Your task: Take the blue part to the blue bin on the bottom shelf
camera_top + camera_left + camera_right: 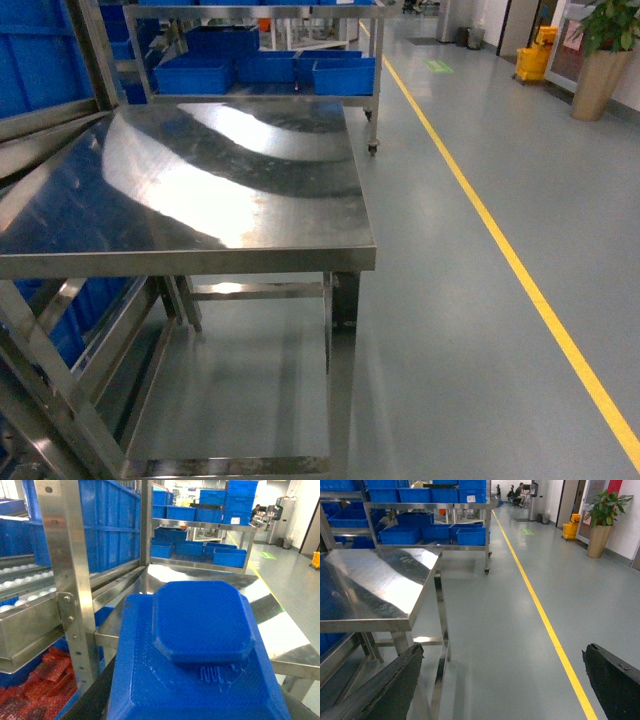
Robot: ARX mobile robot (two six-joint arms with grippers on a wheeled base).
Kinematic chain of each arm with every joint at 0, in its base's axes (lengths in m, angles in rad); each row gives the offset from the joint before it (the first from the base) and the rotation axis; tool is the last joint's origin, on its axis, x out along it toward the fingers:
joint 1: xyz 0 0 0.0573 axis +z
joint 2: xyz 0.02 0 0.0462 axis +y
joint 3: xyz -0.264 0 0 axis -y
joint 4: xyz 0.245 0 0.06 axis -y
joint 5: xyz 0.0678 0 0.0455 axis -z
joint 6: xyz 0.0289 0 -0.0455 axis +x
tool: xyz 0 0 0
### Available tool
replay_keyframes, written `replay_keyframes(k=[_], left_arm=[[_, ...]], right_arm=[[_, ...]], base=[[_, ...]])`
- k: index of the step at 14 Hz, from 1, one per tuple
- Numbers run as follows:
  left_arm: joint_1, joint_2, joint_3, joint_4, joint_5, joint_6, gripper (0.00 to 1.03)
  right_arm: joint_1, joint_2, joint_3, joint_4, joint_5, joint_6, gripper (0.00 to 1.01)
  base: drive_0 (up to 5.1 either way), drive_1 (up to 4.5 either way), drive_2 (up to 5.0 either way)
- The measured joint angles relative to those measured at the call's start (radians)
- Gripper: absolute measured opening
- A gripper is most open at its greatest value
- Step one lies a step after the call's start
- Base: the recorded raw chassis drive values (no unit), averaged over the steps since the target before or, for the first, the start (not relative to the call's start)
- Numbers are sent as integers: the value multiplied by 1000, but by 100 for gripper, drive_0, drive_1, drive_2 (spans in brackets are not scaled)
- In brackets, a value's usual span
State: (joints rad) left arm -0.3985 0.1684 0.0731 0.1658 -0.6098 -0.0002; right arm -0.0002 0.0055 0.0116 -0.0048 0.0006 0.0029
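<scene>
The blue part [200,630], a chunky printed block with a raised octagonal top, fills the left wrist view. My left gripper [200,705] is shut on it, and only dark finger edges show at its lower sides. To the left stands the steel rack, its roller level with a raised front lip being above a lower level. A large blue bin [110,525] sits on the rack just beyond the post. My right gripper [500,680] hangs open over the grey floor with nothing between its fingers. Neither gripper appears in the head view.
A shiny steel table [200,190] lies straight ahead, with a cart of blue bins [260,70] behind it. Red material [35,685] lies under the roller shelf. A yellow floor line [500,240] runs along the right, with a potted plant [605,60] further back.
</scene>
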Motion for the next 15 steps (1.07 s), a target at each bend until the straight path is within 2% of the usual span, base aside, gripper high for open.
replay_keyframes(k=[15], left_arm=[[0, 0, 0, -1, -1, 0, 43]], right_arm=[[0, 0, 0, 0, 0, 0, 98]], base=[[-500, 245, 245]])
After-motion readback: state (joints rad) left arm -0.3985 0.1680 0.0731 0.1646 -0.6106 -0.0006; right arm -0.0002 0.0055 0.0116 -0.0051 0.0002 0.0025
